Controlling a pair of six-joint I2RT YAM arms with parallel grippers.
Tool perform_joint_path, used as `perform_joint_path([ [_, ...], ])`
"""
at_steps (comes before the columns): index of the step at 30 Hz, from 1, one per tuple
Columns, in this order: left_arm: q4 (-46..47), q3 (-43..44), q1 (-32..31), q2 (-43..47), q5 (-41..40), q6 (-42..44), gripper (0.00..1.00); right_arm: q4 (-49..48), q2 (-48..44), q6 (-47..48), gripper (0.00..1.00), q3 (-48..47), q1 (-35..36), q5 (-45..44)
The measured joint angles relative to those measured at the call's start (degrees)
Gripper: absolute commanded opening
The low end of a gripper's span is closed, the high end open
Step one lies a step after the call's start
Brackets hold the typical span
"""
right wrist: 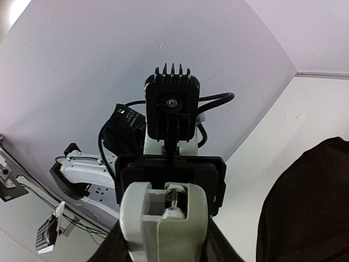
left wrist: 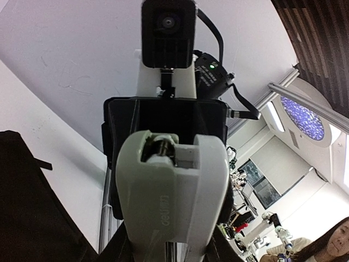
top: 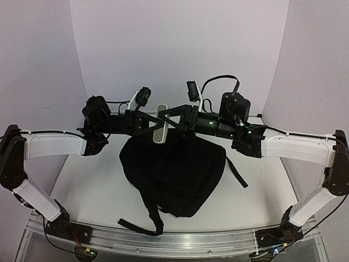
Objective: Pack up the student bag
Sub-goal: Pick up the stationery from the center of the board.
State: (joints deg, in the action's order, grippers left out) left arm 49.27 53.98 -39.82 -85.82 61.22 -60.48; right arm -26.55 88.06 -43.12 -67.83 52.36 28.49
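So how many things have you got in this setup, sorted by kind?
Robot arms: 2, the left arm and the right arm
Black student bag: 1
Pale tool, held in the air between the two arms: 1
Total: 4

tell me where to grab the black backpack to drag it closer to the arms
Probably the strap trailing off the backpack's near edge. It is thin enough for two fingers and lies on the table free of the bulky, soft body, which offers no firm edge. Come straight down from above on the near side, jaws set across the strap's width.
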Motion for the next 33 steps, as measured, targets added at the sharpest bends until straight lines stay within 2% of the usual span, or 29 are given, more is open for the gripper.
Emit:
perform_joint_path([
  [1, -1.88, -0.01, 0.08, 0.44, -0.30, 0.88, 0.00, 0.97, -0.26, 0.57, 0.66, 0.00, 0.18, -1.49],
  [3, -6.66, -0.11, 0.34, 1.48, -1.09, 2.99, 0.00, 3.59, -1.03, 1.79, 0.73, -0.11, 0.35, -5.35],
  [5, -13.29, -0.17, 0.98, 3.13, -2.61, 5.86, 0.00, 7.69, -2.18, 2.24, 0.75, -0.38, 0.33, -11.18],
  [11, -31.59, -0.50, 6.81, 9.01, -9.10, 12.53, 0.00, 23.49, -3.76, -0.03, 0.59, -2.96, 0.29, -30.29],
  [14, -37.87, -0.75, 11.11, 10.62, -11.76, 14.57, 0.00, 31.69, -2.14, -2.46, 0.54, -5.15, 0.20, -36.17],
  [19, -44.17, -3.41, 16.84, 10.87, -14.39, 17.07, 0.00, 44.94, 7.20, -5.85, 0.53, -12.61, 1.27, -42.15],
  [25, -48.82, -4.85, 18.46, 10.90, -15.77, 19.23, 0.00, 57.65, 18.18, -8.89, 0.61, -19.59, 4.79, -46.02],
  [33, -50.74, -5.07, 18.93, 12.42, -16.00, 21.56, 0.00, 65.02, 26.01, -10.79, 0.68, -27.94, 6.36, -48.61],
])
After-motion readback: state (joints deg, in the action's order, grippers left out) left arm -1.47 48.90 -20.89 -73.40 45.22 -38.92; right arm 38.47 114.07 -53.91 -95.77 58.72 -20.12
